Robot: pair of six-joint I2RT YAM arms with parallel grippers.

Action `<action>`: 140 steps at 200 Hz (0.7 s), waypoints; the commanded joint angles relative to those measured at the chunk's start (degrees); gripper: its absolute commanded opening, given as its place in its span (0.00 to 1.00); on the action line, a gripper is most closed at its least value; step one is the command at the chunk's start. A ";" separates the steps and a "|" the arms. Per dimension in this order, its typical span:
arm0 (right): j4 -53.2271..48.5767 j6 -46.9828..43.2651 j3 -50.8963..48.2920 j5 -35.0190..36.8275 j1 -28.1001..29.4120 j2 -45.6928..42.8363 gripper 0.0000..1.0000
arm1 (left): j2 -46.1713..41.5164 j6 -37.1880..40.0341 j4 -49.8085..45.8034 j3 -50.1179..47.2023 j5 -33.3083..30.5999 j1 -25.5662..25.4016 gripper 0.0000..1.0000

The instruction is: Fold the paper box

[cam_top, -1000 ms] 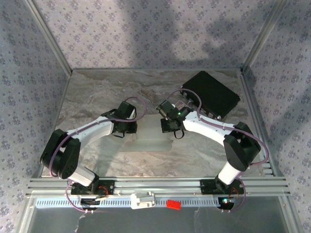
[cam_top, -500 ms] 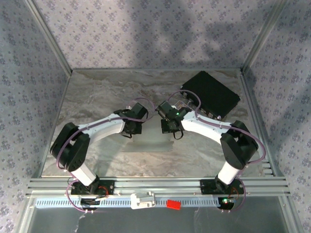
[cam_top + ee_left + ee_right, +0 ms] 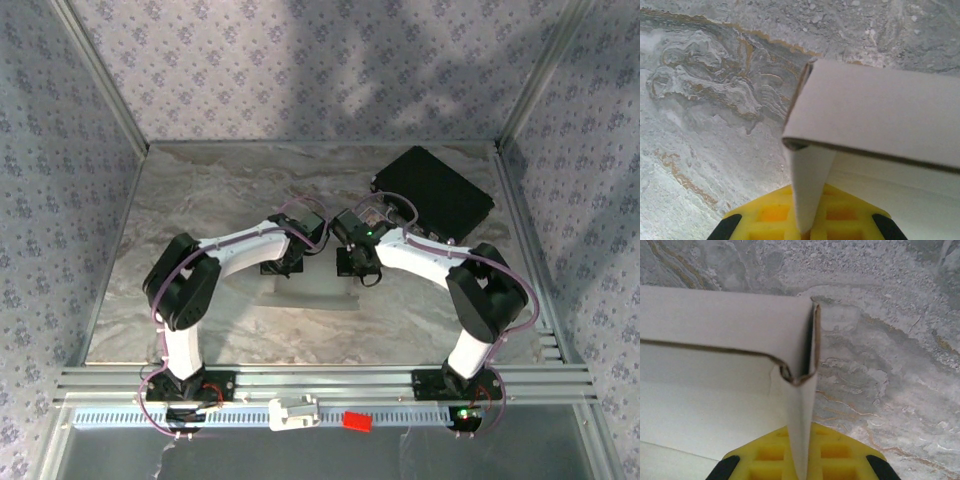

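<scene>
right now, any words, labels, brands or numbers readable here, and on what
No text can be read.
The paper box is plain white on the panels in view.
The black case shows no legible marking.
The white piece and red piece on the front rail are too small to tell.

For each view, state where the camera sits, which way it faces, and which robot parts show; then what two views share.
Top external: above, behind the bases, looking down on the table; both arms, left gripper and right gripper at the paper box.
Left wrist: on that arm, looking down its yellow fingers at a pinched flap.
Right wrist: likewise, opposite corner.
Shared: both wrist views show box wall and table.
</scene>
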 commanded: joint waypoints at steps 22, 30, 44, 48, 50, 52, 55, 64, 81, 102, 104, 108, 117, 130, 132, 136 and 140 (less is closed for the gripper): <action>4.56 1.07 1.69 0.91 4.17 -0.68 0.00 | 7.23 -5.27 -7.01 0.33 -10.48 -6.03 0.00; 4.66 1.03 1.46 0.91 4.12 -0.72 0.00 | 7.25 -5.68 -6.76 0.34 -11.21 -6.69 0.00; 4.72 1.07 1.18 1.40 4.16 -1.03 0.00 | 7.28 -6.28 -6.83 0.51 -11.57 -7.38 0.00; 4.77 1.03 1.06 1.63 4.17 -1.28 0.00 | 7.07 -6.44 -6.86 0.51 -11.63 -7.43 0.00; 4.83 1.03 0.96 1.81 4.14 -1.41 0.00 | 6.90 -6.48 -6.85 0.49 -11.66 -7.50 0.00; 4.89 1.03 0.89 1.99 4.16 -1.53 0.00 | 6.68 -6.49 -6.76 0.51 -11.57 -7.46 0.00; 4.96 1.05 0.72 2.24 4.12 -1.72 0.00 | 6.36 -6.45 -6.46 0.36 -11.44 -7.46 0.00; 5.48 1.20 0.07 2.65 4.06 -2.40 0.00 | 4.71 -4.96 -4.24 -0.45 -10.71 -7.44 0.00; 5.52 1.63 -0.65 3.81 4.12 -3.27 0.00 | 1.13 -2.73 -1.17 -1.73 -10.49 -7.45 0.09; 4.90 2.28 -0.70 5.05 4.02 -3.52 0.00 | -3.57 0.97 4.63 -4.40 -8.82 -7.18 0.24; 4.78 2.40 -0.67 5.10 4.02 -3.51 0.00 | -3.89 1.24 5.12 -4.72 -8.75 -7.22 0.26; 4.54 2.52 -0.67 5.22 3.98 -3.42 0.00 | -4.84 1.37 5.61 -5.11 -8.80 -7.22 0.31; 4.56 2.60 -0.58 5.24 3.87 -3.31 0.00 | -6.70 2.17 7.20 -6.18 -8.41 -7.04 0.39; 3.96 2.87 -0.40 5.67 3.92 -3.06 0.00 | -9.98 3.35 9.68 -8.03 -7.00 -6.59 0.47; 3.88 2.94 -0.40 5.72 3.90 -3.02 0.00 | -10.44 3.55 10.01 -8.37 -6.65 -6.50 0.48; 3.94 2.88 -0.40 5.68 3.76 -3.01 0.00 | -11.39 4.21 11.23 -9.11 -5.72 -6.13 0.50; 4.07 2.88 -0.44 5.74 3.83 -3.03 0.00 | -12.31 4.75 12.32 -10.00 -4.52 -5.79 0.51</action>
